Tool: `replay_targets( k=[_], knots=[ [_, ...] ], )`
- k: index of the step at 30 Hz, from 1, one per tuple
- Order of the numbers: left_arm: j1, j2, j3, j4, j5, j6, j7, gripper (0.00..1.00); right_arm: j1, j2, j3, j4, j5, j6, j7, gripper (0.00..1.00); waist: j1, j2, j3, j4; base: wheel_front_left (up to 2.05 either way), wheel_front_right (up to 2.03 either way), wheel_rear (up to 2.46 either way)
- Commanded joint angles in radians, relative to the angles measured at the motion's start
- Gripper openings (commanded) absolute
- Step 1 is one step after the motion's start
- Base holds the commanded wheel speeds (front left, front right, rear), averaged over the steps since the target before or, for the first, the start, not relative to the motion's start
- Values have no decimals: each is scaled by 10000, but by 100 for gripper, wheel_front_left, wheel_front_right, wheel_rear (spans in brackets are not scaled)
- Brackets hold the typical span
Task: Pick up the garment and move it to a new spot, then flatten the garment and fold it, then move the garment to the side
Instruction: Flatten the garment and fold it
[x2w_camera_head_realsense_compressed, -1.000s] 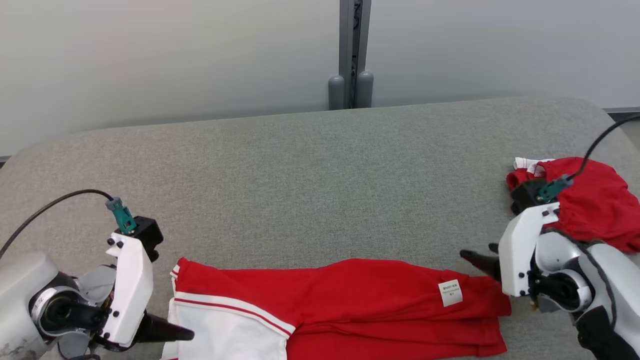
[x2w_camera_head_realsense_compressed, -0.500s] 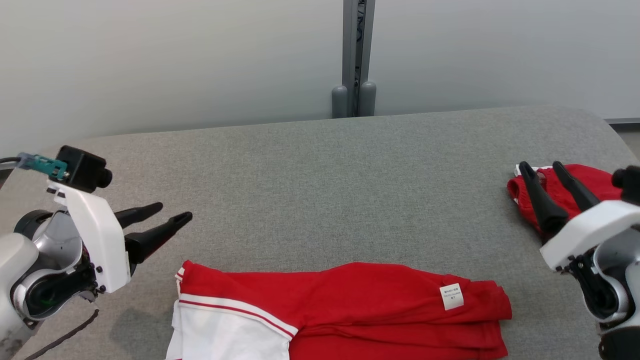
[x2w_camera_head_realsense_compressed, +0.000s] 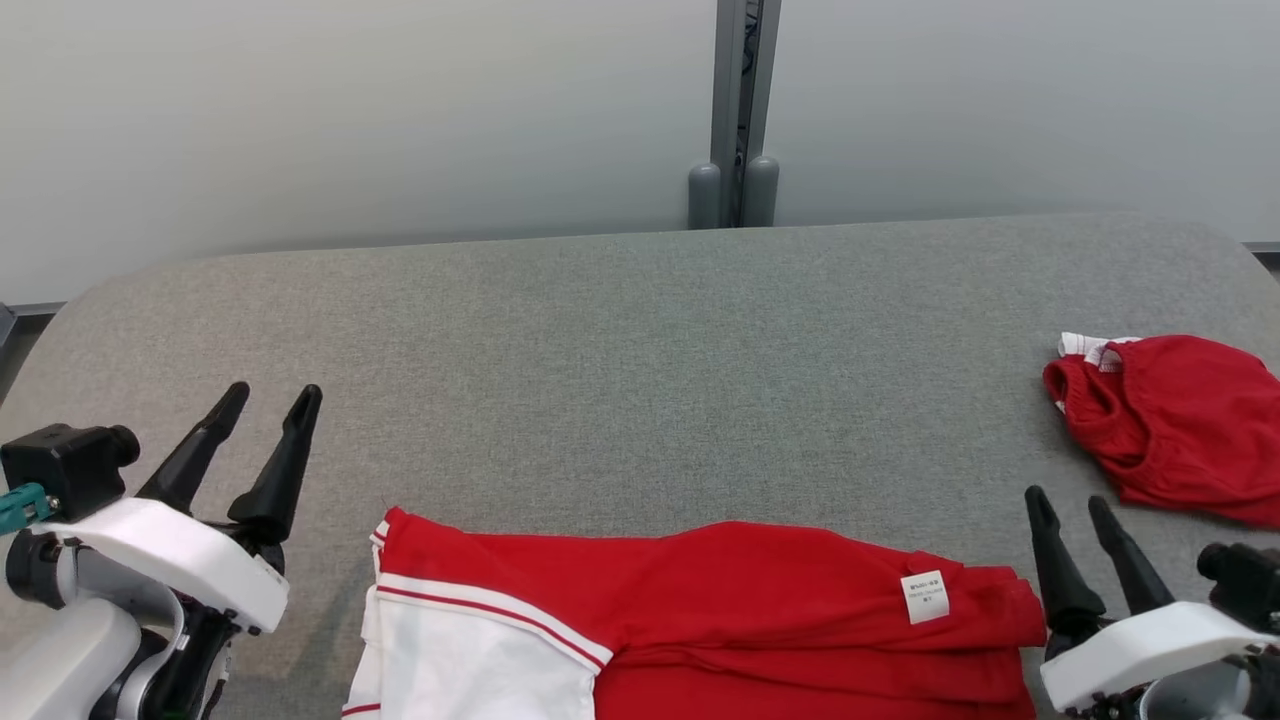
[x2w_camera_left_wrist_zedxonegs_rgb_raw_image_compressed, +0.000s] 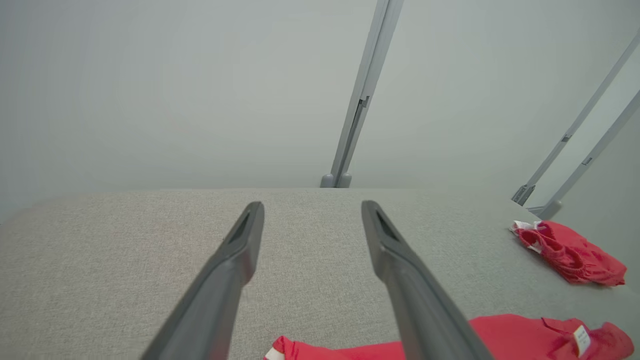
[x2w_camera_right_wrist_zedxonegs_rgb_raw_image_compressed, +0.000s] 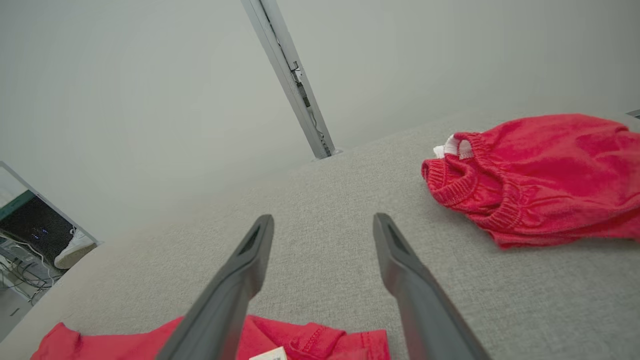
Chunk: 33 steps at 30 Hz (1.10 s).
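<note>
A red garment (x2w_camera_head_realsense_compressed: 760, 620) with a white, red-striped sleeve and a small white label lies folded flat along the near edge of the grey fabric table (x2w_camera_head_realsense_compressed: 640, 350). Its edge also shows low in the left wrist view (x2w_camera_left_wrist_zedxonegs_rgb_raw_image_compressed: 525, 335) and the right wrist view (x2w_camera_right_wrist_zedxonegs_rgb_raw_image_compressed: 300, 340). My left gripper (x2w_camera_head_realsense_compressed: 272, 395) stands open at the lower left, just left of the garment's sleeve end, its fingers pointing away over bare table (x2w_camera_left_wrist_zedxonegs_rgb_raw_image_compressed: 312, 205). My right gripper (x2w_camera_head_realsense_compressed: 1065, 500) stands open at the lower right, beside the garment's label end (x2w_camera_right_wrist_zedxonegs_rgb_raw_image_compressed: 323, 218). Neither gripper holds anything.
A crumpled red piece with an elastic waistband (x2w_camera_head_realsense_compressed: 1170, 430) lies at the table's right edge (x2w_camera_left_wrist_zedxonegs_rgb_raw_image_compressed: 570, 252) (x2w_camera_right_wrist_zedxonegs_rgb_raw_image_compressed: 540, 170). A pale wall with a grey post (x2w_camera_head_realsense_compressed: 735, 100) backs the table. A white shoe (x2w_camera_right_wrist_zedxonegs_rgb_raw_image_compressed: 75, 247) and cables lie on the floor beyond the table's left end.
Both grippers have left the garment's two ends, where they lay sideways, and drawn back to the lower corners with fingers pointing away. The garment stays put; the head view has shifted slightly.
</note>
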Motion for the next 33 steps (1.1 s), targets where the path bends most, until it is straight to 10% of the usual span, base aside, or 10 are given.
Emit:
replay_targets(
  k=[1, 11, 27, 31, 33],
  knots=[
    [394, -167, 522, -65, 535, 167, -63, 100, 183, 55, 53, 87, 63, 1, -86, 100, 0, 0, 30, 39, 0, 0, 0],
    [3214, -2527, 3604, -339, 3308, -175, -66, 100, 236, 290, 163, 1930, -198, 1, 493, 100, 0, 0, 184, 155, 0, 0, 0],
    [3816, -4530, 4677, 646, 5563, -1389, -68, 100, -481, 703, 533, 3841, 474, 3, 1510, 100, 0, 0, 149, 441, 0, 0, 0],
    [3773, -4762, 4834, 873, 5805, -1674, -68, 100, -601, 727, 966, 3884, 837, 3, 1461, 0, 0, 0, 118, 483, 0, 0, 0],
    [3783, -4873, 4963, 930, 5932, -1751, -69, 100, -687, 712, 1049, 3858, 901, 3, 1254, 0, 0, 0, 98, 496, 0, 0, 0]
  ],
)
